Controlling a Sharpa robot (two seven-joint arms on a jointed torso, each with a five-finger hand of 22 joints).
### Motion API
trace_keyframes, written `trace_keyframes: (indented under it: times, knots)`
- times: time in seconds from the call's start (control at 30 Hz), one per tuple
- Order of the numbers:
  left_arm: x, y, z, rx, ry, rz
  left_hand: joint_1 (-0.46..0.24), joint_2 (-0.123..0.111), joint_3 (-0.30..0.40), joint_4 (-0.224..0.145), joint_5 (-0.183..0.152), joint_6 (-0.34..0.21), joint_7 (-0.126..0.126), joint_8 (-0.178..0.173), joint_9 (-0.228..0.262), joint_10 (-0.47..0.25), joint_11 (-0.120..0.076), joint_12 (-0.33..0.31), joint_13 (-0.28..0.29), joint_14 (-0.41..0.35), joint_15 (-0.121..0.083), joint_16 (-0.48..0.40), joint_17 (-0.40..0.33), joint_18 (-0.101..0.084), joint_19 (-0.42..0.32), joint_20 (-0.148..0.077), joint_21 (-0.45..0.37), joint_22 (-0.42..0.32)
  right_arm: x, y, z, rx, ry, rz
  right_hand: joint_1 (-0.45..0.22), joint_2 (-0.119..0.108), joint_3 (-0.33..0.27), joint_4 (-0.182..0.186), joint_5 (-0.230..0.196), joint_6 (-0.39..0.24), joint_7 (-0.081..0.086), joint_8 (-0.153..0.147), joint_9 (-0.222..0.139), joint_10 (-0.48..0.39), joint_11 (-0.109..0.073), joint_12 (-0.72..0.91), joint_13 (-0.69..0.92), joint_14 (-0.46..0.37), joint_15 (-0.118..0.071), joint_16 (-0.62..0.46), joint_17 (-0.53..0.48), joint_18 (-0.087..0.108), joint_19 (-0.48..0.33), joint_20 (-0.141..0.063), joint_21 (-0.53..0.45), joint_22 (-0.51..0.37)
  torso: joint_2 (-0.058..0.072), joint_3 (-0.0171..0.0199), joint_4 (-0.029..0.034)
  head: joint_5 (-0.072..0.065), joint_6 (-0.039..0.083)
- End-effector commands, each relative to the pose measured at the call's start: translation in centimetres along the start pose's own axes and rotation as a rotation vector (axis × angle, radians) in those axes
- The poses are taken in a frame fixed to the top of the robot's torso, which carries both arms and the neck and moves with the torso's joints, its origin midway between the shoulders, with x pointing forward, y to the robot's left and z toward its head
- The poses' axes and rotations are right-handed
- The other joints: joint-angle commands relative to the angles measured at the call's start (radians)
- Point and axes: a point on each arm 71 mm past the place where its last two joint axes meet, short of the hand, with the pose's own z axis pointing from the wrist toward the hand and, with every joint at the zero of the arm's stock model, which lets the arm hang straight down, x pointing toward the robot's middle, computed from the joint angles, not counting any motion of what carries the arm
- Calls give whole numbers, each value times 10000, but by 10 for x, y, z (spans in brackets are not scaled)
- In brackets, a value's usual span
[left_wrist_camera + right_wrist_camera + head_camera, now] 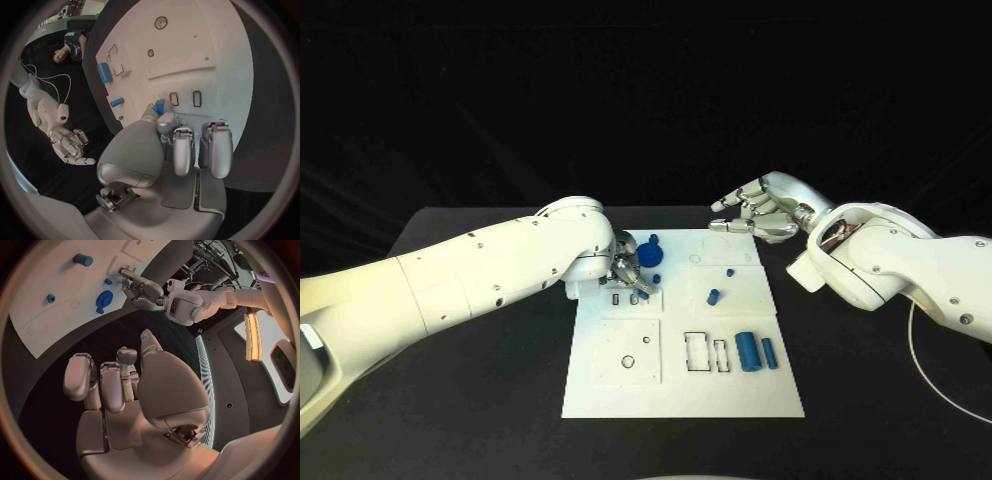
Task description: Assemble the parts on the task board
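Left hand (pixel 629 272) sat over the upper left part of the task board (pixel 678 400), fingers curled at a small blue part (pixel 160 106); whether it was pinched could not be told. Right hand (pixel 759 214) hovered just beyond the board's upper right corner, fingers loosely apart, holding nothing. Two blue cylinders (pixel 757 352) lay right of centre on the board.

The left hand (pixel 630 270) reaches in from the left with fingers curled downward, while the right hand (pixel 759 215) hovers far right, fingers loosely apart and empty.
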Motion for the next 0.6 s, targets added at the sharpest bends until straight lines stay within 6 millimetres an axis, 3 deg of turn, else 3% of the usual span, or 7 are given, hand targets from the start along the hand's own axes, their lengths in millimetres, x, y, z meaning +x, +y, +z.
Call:
trace_keyframes:
  times: [0.03, 0.07, 0.1, 0.13, 0.23, 0.37, 0.6]
  knots:
    - [3, 2, 1, 8, 90, -38, -154, -658, 2272, -981, 384, 9, 39, -75, 100, 0, 55, -91, -41, 1051, 43, 30, 2628, -108, 705, 58, -38, 1802, 2, 0, 0, -11, 171, -88, -13, 52, -73, -1, -22, 96, 4, 19, 8, 23, -27, 55, 3, 430, -24, -30, 5, 87, -47, 9, -31, 5, -2, 3, -11, -2, 5]
    - [4, 2, 1, 25, 98, -77, -196, -716, 2431, -956, 406, 19, 41, -75, 112, 4, 58, -99, -45, 1051, 46, 30, 2628, -108, 705, 66, -39, 1802, 2, 0, 0, -8, 177, -89, -13, 52, -73, -1, -22, 96, 4, 19, 8, 23, -27, 55, 3, 430, -24, -30, 5, 87, -47, 9, -31, 5, 1, 3, -10, -2, 7]
    - [4, 3, 0, 44, 107, -124, -620, -1342, 3850, -822, 378, 60, 56, -42, 252, 53, 129, -127, -58, 1051, 5, 30, 2628, -107, 698, 114, -53, 1794, 2, 0, 0, -7, 184, -89, -12, 56, -77, 2, -15, 97, 4, 19, 8, 27, -27, 61, 6, 431, -25, -27, 11, 86, -44, 9, -31, 8, 2, 4, -12, -5, 9]
    - [4, 4, 0, 67, 107, -191, -878, -1718, 4620, -803, 346, 70, 60, -7, 348, 91, 116, -126, -53, 1051, 54, 30, 2628, -99, 694, 83, -62, 1789, 2, 0, 0, -6, 190, -90, -12, 57, -78, 2, -13, 97, 4, 19, 8, 28, -27, 63, 7, 432, -25, -27, 12, 86, -43, 8, -30, 8, 4, 5, -11, -7, 10]
    - [4, 7, -3, 147, 33, -456, -1416, -2224, 5882, -934, 306, 74, 85, 122, 580, 161, 58, -103, -25, 1051, 29, 30, 2628, -104, 694, 131, -70, 1794, 2, 0, 0, -3, 209, -91, -12, 57, -78, 2, -13, 97, 4, 19, 8, 28, -27, 63, 7, 432, -25, -27, 12, 86, -43, 8, -30, 8, 1, 10, 0, -16, 6]
    - [3, 12, -6, 247, -244, -913, -2029, -2561, 6884, -1234, 343, 67, 72, 279, 852, 238, 36, -76, 14, 1051, 91, 30, 2628, -104, 711, 64, -53, 1835, 3, -1, 1, 6, 232, -95, -3, 70, -99, 12, 29, 99, 2, 17, 7, 33, -30, 75, 8, 435, -27, -31, 10, 86, -39, 6, -34, 6, -10, 17, 24, -33, 16]
    - [2, 20, -10, 262, -516, -1266, -2370, -2692, 7382, -1509, 563, 97, 58, 375, 1019, 311, 5, -36, 65, 1051, 53, 30, 2628, -113, 727, 62, -35, 1873, 3, -1, 1, 15, 257, -97, 3, 75, -110, 16, 48, 101, 2, 16, 7, 35, -31, 80, 8, 436, -28, -32, 10, 86, -36, 6, -34, 7, -15, 28, 35, -3, 18]
